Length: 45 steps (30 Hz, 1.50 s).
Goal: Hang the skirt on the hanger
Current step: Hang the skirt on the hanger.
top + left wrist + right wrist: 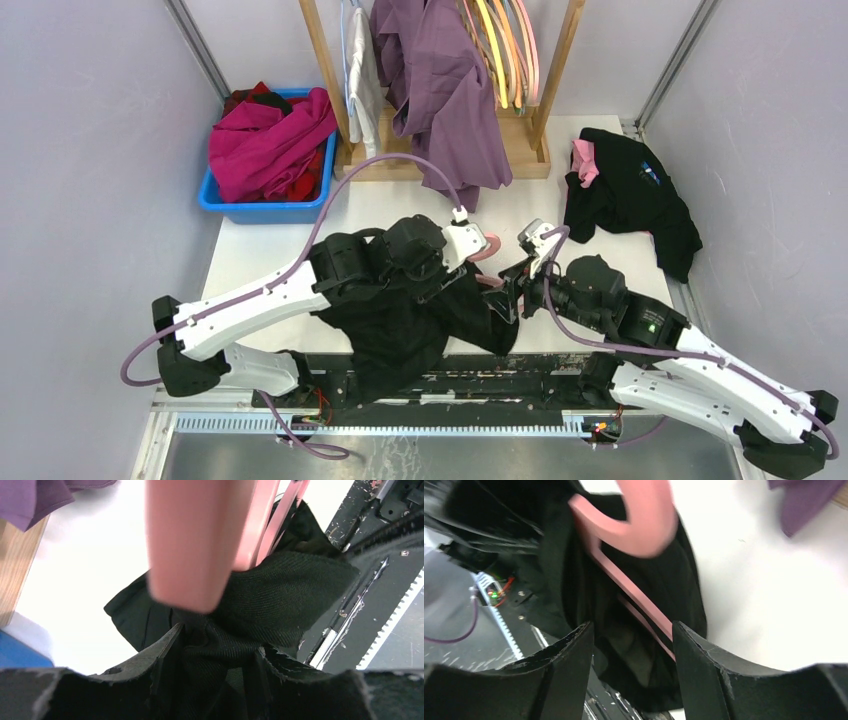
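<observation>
Jaws of the left gripper (220, 647) pinch a bunched fold of the black skirt (410, 325), apparently to hold the cloth against the pink hanger (646, 520) while it is worked on. Those of the right gripper (631, 632) stand well apart, gripping nothing, the hanger's bar just beyond them. Skirt and hanger are between the arms at the table's (400, 205) near edge

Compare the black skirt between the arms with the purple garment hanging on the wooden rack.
The black skirt is held bunched above the white table; the purple garment hangs from the wooden rack. The left gripper pinches the skirt; nothing touches the purple garment. Both are soft, creased cloth.
</observation>
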Each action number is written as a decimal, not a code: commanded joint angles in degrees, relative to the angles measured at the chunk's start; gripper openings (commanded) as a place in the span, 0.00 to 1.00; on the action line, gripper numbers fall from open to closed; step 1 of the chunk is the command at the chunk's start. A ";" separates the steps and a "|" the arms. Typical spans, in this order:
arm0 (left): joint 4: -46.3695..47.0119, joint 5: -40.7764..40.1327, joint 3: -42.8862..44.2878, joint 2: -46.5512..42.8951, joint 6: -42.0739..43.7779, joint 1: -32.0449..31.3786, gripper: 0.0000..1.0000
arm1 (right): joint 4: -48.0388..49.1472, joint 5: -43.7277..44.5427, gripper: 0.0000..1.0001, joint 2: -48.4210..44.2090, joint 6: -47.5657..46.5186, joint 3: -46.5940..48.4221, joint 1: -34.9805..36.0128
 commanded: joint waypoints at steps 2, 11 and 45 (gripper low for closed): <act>-1.28 -3.91 5.23 -0.28 -2.90 1.36 0.03 | -9.72 10.79 0.65 -0.51 2.71 4.74 0.15; -2.28 -4.24 7.62 -1.34 -2.74 2.33 0.03 | -15.33 10.16 0.66 -2.01 7.03 2.62 0.20; -6.68 -2.39 18.97 -2.35 -1.67 3.57 0.03 | 6.89 7.96 0.69 -11.47 11.83 -18.10 0.20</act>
